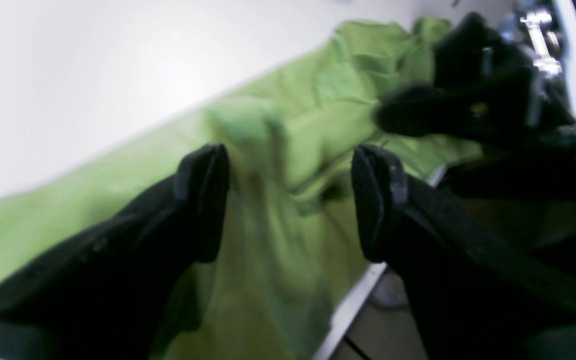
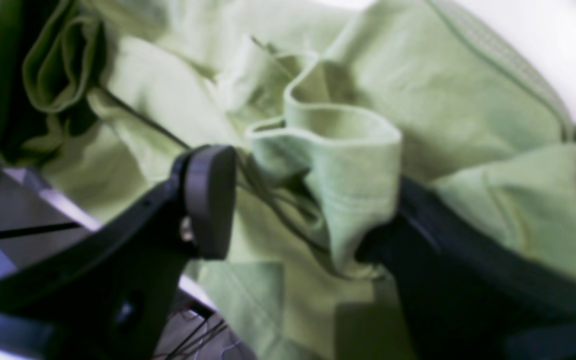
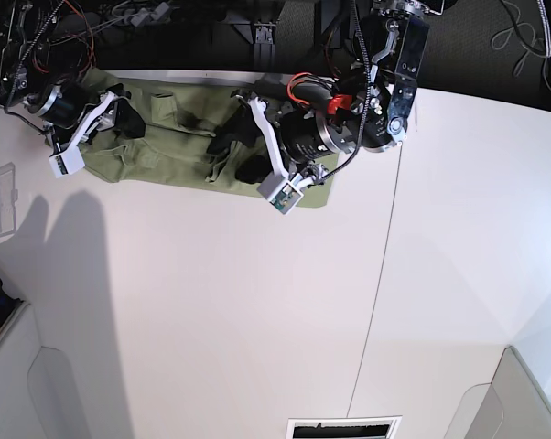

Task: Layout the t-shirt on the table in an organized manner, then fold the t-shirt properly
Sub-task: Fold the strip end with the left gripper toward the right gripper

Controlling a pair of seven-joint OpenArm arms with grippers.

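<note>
The plain olive-green short-sleeved cotton t-shirt lay rumpled along the far edge of the large flat matte white table. Over the t-shirt's right end in the base view hung the left gripper; over its left end hung the right gripper. The table's thin dark seam line ran right of the t-shirt.

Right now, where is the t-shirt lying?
In the base view the t-shirt lies bunched along the table's far edge, upper left, between both arms.
</note>
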